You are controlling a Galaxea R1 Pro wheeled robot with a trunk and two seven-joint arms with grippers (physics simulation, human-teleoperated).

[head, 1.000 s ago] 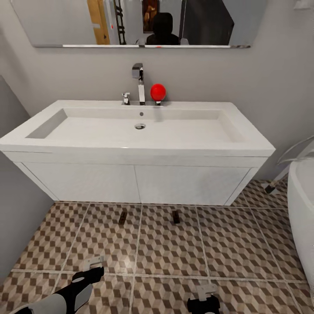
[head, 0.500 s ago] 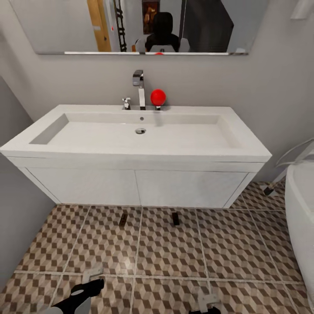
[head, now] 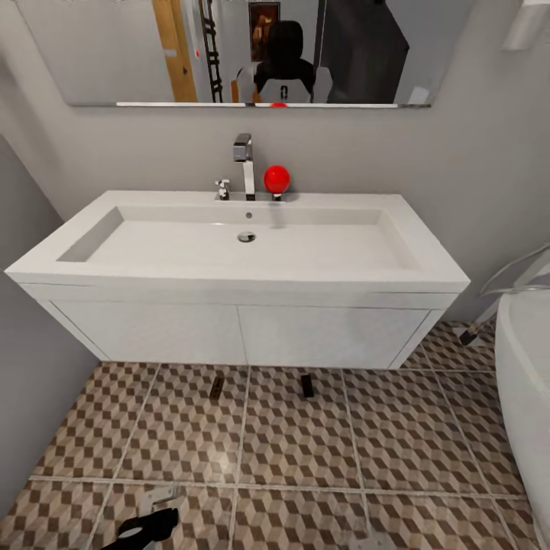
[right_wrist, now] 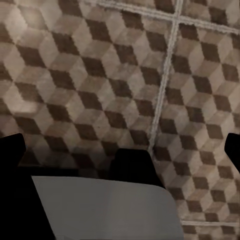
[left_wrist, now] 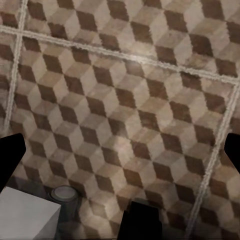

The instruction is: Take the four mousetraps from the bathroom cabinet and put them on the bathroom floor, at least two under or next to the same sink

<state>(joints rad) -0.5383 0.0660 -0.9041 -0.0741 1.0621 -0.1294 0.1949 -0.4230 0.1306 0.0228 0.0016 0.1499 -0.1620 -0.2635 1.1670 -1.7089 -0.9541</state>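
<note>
Two mousetraps lie on the patterned bathroom floor (head: 290,443) just in front of the white sink (head: 244,248), one at the left (head: 216,387) and one at the right (head: 307,386), both at the edge of the basin's boxy body. The cabinet is in view beneath the basin. My left gripper (head: 158,496) hangs low over the tiles, well short of the traps. Its wrist view shows the left gripper (left_wrist: 120,155) open above bare tiles. The right gripper (right_wrist: 122,150) is also open, with nothing but tiles between its fingers.
A chrome faucet (head: 244,164) and a red ball (head: 276,179) stand on the basin's back rim, under a wall mirror (head: 244,53). A white bathtub (head: 527,382) bounds the floor at the right, and a grey wall (head: 30,367) bounds it at the left.
The whole head view has shifted: the sink sits lower and a little smaller, and both grippers have slid toward the bottom edge. The two mousetraps stay where they were on the floor.
</note>
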